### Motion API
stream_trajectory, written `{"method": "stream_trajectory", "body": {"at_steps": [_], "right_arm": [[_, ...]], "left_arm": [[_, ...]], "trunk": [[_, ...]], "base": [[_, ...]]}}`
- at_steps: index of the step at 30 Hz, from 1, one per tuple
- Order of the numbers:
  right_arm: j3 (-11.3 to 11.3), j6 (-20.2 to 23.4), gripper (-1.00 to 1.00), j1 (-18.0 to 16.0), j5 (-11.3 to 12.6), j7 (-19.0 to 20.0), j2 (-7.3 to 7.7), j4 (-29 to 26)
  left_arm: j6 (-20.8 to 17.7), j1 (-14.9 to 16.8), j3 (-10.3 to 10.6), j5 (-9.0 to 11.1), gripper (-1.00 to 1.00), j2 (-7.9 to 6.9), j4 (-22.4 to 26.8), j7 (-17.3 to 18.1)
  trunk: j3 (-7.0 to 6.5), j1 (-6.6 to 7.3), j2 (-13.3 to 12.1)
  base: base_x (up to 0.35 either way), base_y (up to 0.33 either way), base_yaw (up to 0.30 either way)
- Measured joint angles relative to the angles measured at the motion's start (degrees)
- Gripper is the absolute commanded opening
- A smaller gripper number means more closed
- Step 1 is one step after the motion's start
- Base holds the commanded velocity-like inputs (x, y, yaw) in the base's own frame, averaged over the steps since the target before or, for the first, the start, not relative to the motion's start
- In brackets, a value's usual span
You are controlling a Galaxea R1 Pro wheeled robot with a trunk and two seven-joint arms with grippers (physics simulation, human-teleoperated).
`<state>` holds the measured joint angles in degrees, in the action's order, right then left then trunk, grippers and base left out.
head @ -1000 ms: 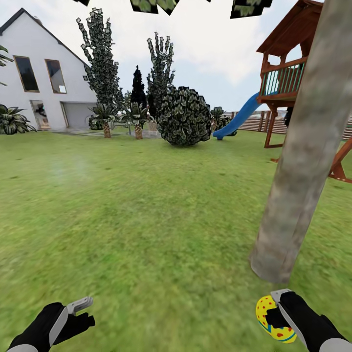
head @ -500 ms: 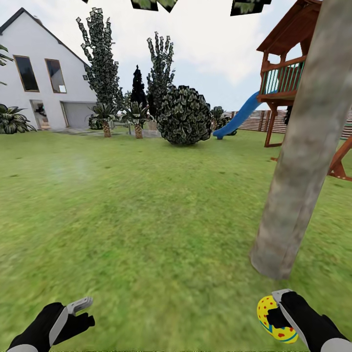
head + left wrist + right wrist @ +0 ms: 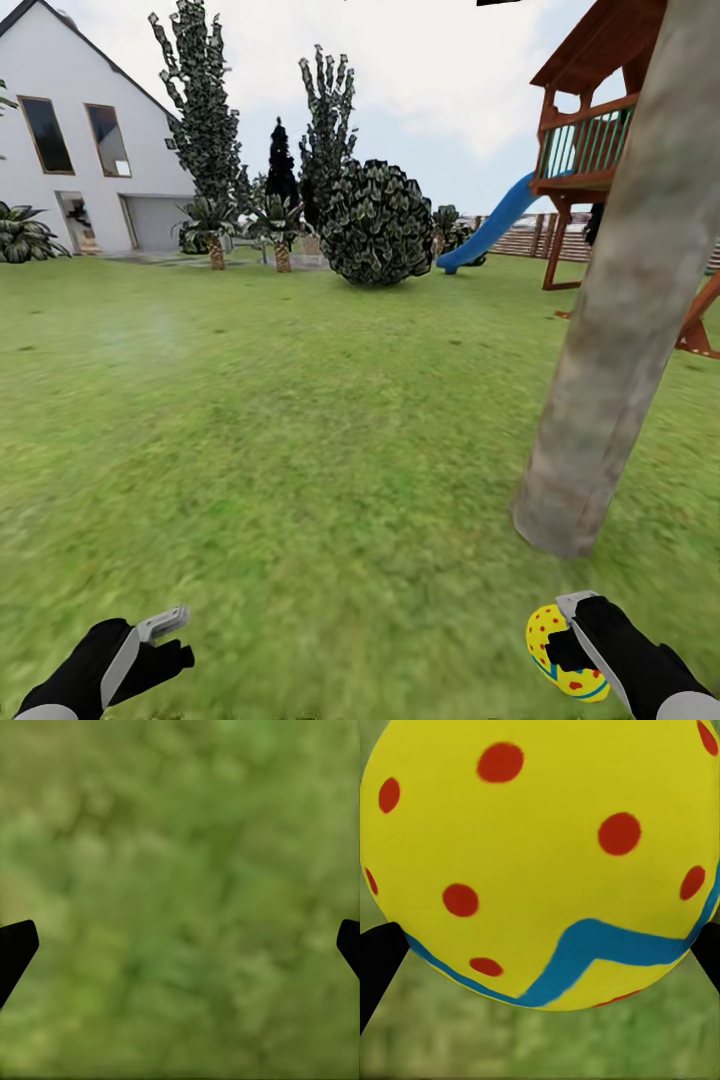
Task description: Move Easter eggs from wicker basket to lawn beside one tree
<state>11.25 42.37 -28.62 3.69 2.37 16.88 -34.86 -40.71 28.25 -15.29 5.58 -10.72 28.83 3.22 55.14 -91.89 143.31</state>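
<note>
Head view: your right gripper [image 3: 562, 640] grasps the yellow, red-dotted Easter egg [image 3: 556, 650] beside the grey-brown mottled tree trunk [image 3: 612, 320]; lower gently onto the mottled green lawn [image 3: 300, 430]. Left wrist: left gripper [image 3: 180, 945] released, empty. Right wrist: egg [image 3: 540, 855] held between the jaws.

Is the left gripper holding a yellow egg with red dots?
No, the left gripper is open, with only green lawn between its black fingertips.
</note>
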Motion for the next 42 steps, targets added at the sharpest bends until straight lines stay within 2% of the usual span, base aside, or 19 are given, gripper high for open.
{"method": "stream_trajectory", "body": {"at_steps": [42], "right_arm": [[0.0,0.0,-1.0,0.0,0.0,0.0,0.0,0.0]], "left_arm": [[0.0,0.0,0.1,0.0,1.0,0.07,0.0,0.2]], "trunk": [[9.31,-1.08,0.6]], "base": [[0.0,0.0,0.0]]}}
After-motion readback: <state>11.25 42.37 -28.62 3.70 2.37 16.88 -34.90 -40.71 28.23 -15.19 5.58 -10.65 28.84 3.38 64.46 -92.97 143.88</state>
